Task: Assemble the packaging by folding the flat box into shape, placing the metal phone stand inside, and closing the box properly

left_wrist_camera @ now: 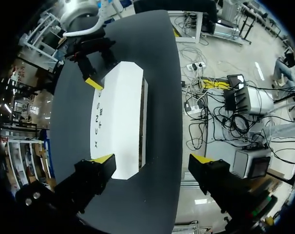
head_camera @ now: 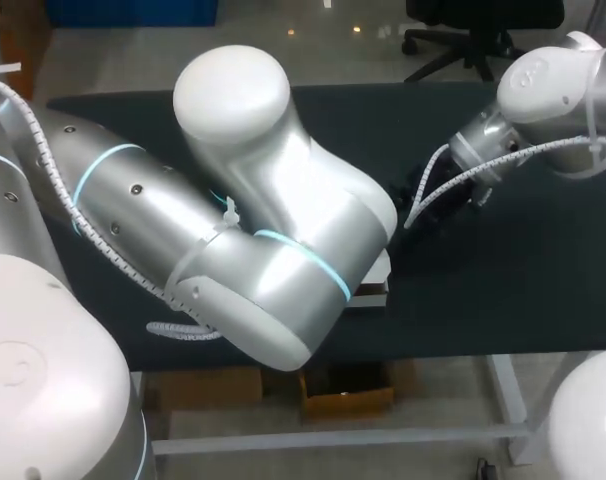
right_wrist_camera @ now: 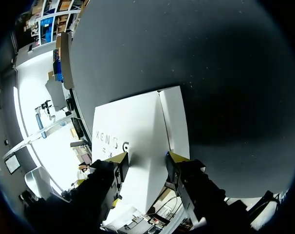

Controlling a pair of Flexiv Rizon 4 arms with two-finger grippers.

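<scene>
- Box (left_wrist_camera: 120, 112), white and flat, lies on the dark desk (head_camera: 503, 290); in the head view only a sliver of it shows at lower centre, under the left arm (head_camera: 253, 240), which fills the left and middle of the frame
- left gripper (left_wrist_camera: 152, 158): fingers spread wide, clamped on nothing; one yellow tip sits over the box's near corner, the other stands well to the side, past the desk's edge
- right gripper (right_wrist_camera: 147, 157): fingers apart, both tips over the box's far end, the white face ahead of them; whether they touch it I cannot tell
</scene>
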